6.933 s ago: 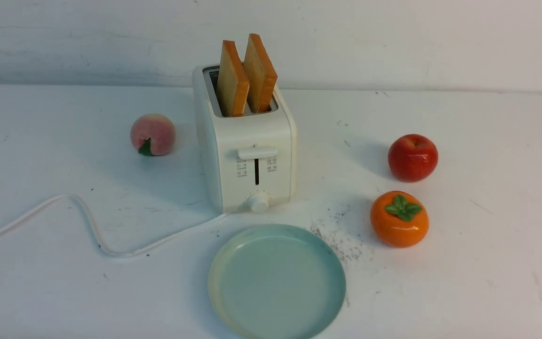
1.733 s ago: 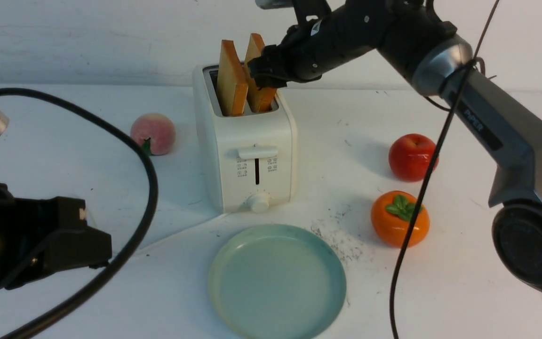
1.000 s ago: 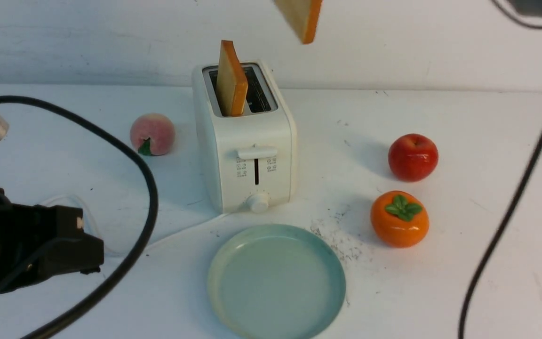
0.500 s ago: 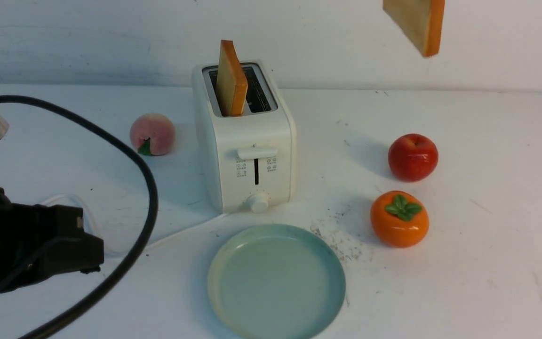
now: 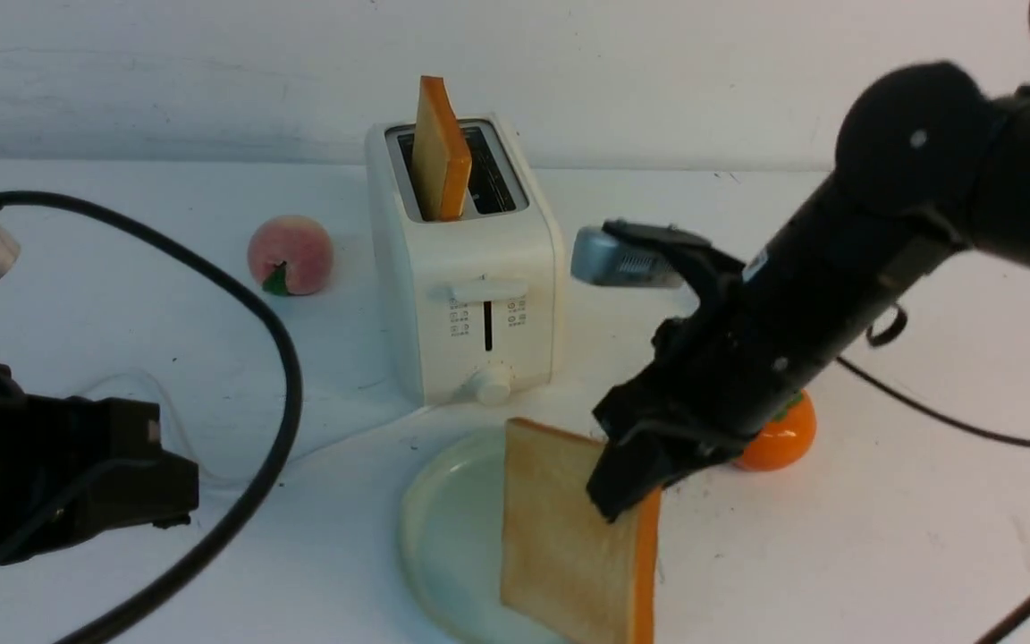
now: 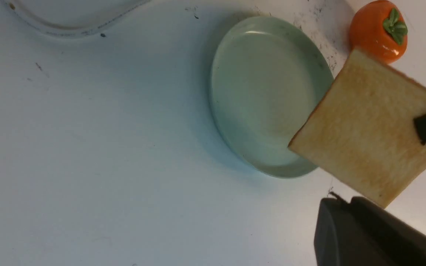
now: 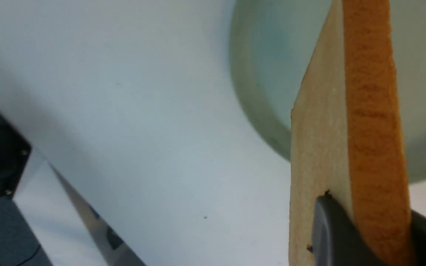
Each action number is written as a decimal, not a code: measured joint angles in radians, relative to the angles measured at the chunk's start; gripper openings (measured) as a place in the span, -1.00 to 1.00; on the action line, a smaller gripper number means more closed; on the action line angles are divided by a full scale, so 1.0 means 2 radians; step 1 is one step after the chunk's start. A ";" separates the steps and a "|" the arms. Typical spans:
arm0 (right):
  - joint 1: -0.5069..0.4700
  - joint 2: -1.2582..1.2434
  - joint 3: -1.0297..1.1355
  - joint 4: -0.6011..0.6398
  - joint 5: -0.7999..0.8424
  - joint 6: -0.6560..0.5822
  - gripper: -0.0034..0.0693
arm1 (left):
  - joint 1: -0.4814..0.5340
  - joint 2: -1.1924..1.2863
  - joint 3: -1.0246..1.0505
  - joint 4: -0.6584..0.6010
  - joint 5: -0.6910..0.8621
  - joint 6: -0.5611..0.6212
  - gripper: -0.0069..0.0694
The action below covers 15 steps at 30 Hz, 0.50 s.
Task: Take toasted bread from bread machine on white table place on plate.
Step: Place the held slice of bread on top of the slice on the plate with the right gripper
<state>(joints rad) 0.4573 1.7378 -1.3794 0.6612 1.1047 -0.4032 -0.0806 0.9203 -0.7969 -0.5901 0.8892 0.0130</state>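
Right gripper clamped on one toast, holding it upright over the plate — left gripper closed, off to the side.

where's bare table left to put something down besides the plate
Bare table lies near right, past the persimmon, and far left behind the peach. Crowded: over the plate, where the right gripper holds the toast, and near left around the left arm and its cable.
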 joint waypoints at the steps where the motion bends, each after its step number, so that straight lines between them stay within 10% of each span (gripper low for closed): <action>1: 0.000 0.005 0.007 0.023 -0.006 -0.023 -0.59 | 0.000 0.000 0.000 0.000 0.000 0.000 -0.74; 15: 0.000 0.021 0.011 0.098 -0.061 -0.107 -0.59 | 0.000 0.000 0.000 0.000 0.002 0.000 -0.72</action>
<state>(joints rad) 0.4565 1.7794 -1.3564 0.8566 0.9835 -0.6166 -0.0806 0.9203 -0.7961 -0.5901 0.8922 0.0130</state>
